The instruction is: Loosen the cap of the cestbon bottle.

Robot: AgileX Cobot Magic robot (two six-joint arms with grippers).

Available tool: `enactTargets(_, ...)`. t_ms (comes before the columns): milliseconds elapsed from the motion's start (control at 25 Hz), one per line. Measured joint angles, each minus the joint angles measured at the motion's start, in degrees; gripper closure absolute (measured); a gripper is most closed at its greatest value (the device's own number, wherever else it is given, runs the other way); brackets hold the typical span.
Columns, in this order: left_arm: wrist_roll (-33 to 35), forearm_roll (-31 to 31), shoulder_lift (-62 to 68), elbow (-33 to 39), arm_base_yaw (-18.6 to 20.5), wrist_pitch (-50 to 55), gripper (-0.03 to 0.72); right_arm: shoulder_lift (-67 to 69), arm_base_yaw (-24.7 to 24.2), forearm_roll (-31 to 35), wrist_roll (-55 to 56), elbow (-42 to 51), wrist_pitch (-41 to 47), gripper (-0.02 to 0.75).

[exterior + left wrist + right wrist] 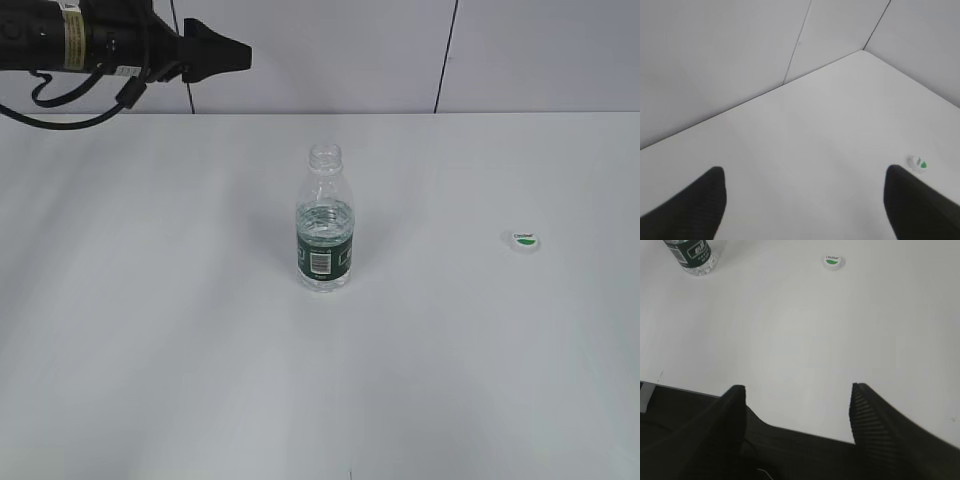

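The cestbon bottle (325,222) stands upright at the middle of the white table, clear with a dark green label, and its neck is bare. Its base (694,256) shows at the top left of the right wrist view. The white cap (523,240) with a green logo lies flat on the table well to the right of the bottle, also seen as the cap (832,261) and the cap (917,163). My left gripper (228,55) hangs high at the back left, open and empty, as the left gripper (805,182) shows. My right gripper (797,392) is open and empty over the table's near edge.
The white table (150,330) runs back to a light panelled wall (330,50). Its near edge (805,432) crosses the right wrist view, with dark space below it. A black cable (60,105) loops under the left arm.
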Motion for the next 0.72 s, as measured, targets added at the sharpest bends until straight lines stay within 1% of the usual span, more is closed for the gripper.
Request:
enactTargets(280,-0.1,0.0,0.0,0.0,0.0,-3.5,0.103,-17.7,0.0,0.0,0.0,4.2,3.4,0.244)
enactTargets(400,-0.1,0.9,0.0,0.0,0.0,-3.7,0.103,-19.2,0.0,-0.3,0.0,4.3,4.5,0.244)
enactTargets(600,-0.1,5.0,0.0,0.0,0.0,-5.2,0.103,-19.2,0.0,-0.7,-1.7,4.3,5.0,0.244)
enactTargets(720,-0.1,6.2,0.0,0.0,0.0,-5.6,0.104,-19.2,0.0,-3.8,-3.1,4.5,3.7,0.244)
